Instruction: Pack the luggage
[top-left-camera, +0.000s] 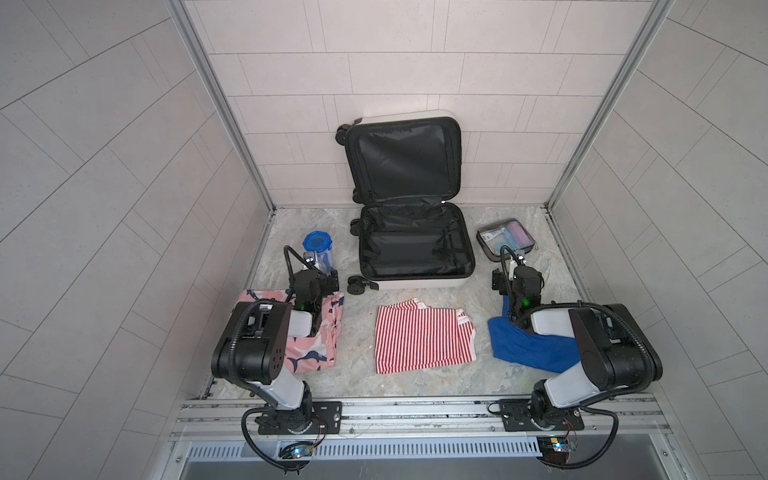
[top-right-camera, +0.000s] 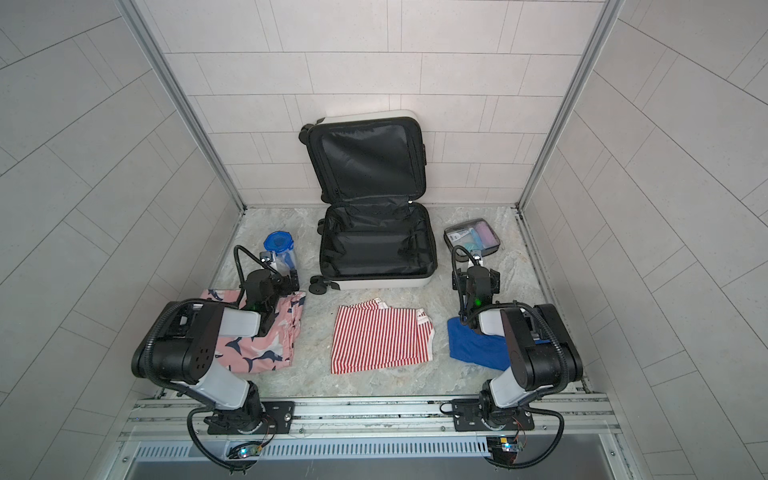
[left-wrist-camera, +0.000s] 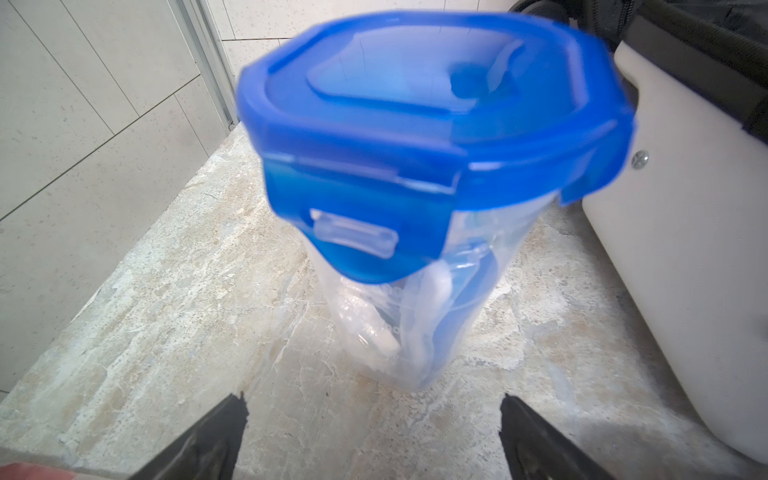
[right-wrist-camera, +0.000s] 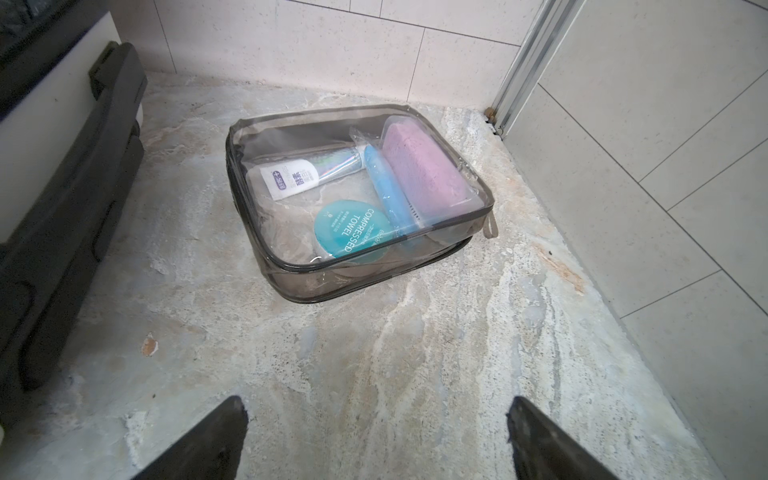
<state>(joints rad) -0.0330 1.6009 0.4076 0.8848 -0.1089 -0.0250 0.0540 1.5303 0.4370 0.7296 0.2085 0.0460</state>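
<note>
1. pink shark-print cloth (top-left-camera: 316, 353): flat under the left arm, behind the left gripper (left-wrist-camera: 372, 405).
2. left gripper: fingers wide apart, holding nothing.
3. clear tub (left-wrist-camera: 415, 166), blue lid: upright, just ahead of the left gripper, not touching.
4. luggage (top-left-camera: 415, 284): open, lid leaning against the back wall, between the two grippers.
5. striped cloth (top-left-camera: 424, 340): folded, between the arms, behind both grippers.
6. right gripper (right-wrist-camera: 376, 403): fingers wide apart, holding nothing.
7. clear pouch (right-wrist-camera: 353, 199): ahead of the right gripper, apart from it.
8. blue cloth (top-left-camera: 523, 345): under the right arm.
</note>
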